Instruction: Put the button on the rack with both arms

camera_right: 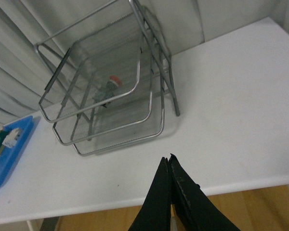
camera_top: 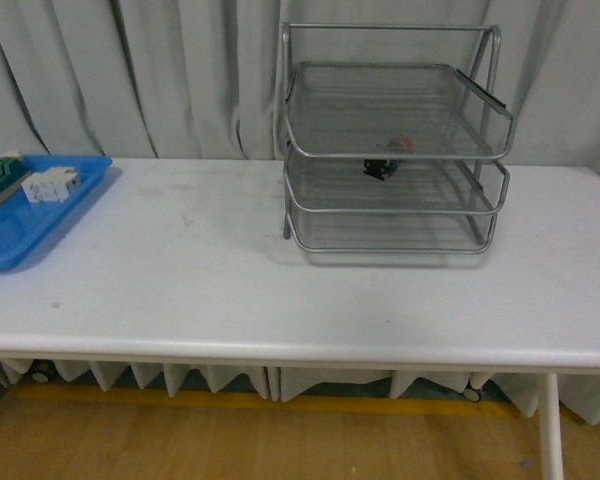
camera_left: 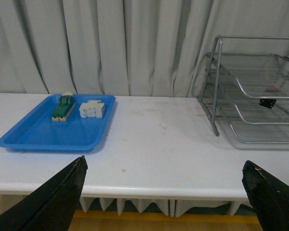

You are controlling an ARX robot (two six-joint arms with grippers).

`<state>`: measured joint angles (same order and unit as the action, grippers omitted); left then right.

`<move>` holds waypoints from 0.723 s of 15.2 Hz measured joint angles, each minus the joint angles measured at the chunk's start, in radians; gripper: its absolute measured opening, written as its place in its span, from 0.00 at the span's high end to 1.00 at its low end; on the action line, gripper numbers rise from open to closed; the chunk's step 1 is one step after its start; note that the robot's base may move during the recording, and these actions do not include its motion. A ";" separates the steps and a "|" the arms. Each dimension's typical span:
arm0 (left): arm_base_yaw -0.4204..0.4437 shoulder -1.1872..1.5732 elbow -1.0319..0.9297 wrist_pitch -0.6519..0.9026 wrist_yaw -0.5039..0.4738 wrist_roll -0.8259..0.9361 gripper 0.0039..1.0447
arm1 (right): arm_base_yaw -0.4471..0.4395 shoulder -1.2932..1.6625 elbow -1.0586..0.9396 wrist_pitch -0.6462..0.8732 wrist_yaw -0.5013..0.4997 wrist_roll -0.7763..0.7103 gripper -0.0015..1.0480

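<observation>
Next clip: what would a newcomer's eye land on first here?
The silver three-tier wire rack at the table's back, with the red-capped button lying inside it, apparently on the middle tier. Then the blue tray at the table's left end, holding a green-and-cream switch beside a white component.

The front camera sits at chest height before the bench (camera_top: pixel 230 300), facing the curtain (camera_top: pixel 180 70) squarely, with the rack (camera_top: pixel 390 140) slightly right of centre and the blue tray (camera_top: pixel 30 215) cut by the frame's left edge. The left wrist camera hangs low off the bench's near edge, looking level across it, taking in the whole blue tray (camera_left: pixel 48 132) and part of the rack (camera_left: pixel 250 91). The right wrist camera looks steeply down from above the near edge onto the rack (camera_right: pixel 106 96). All three share the rack.
</observation>
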<state>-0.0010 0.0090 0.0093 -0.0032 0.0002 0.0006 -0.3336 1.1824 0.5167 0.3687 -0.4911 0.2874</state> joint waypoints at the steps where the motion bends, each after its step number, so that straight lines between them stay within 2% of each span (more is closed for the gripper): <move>1: 0.000 0.000 0.000 0.000 0.000 0.000 0.06 | -0.039 -0.033 -0.047 0.120 0.009 -0.033 0.98; 2: 0.000 0.000 0.000 0.000 0.000 0.000 0.06 | -0.039 -0.085 -0.119 0.259 0.091 -0.112 0.98; 3: 0.000 0.000 0.000 0.000 0.000 0.000 0.06 | -0.025 -0.183 -0.201 0.286 0.129 -0.193 0.98; 6: 0.000 0.000 0.000 0.000 0.000 0.000 0.06 | 0.092 -0.406 -0.341 0.226 0.244 -0.271 0.98; 11: 0.000 0.000 0.000 0.000 0.000 0.000 0.06 | 0.207 -0.604 -0.438 0.126 0.363 -0.281 0.98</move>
<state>-0.0010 0.0090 0.0093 -0.0032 0.0002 0.0006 -0.1265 0.5781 0.0784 0.4946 -0.1280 0.0067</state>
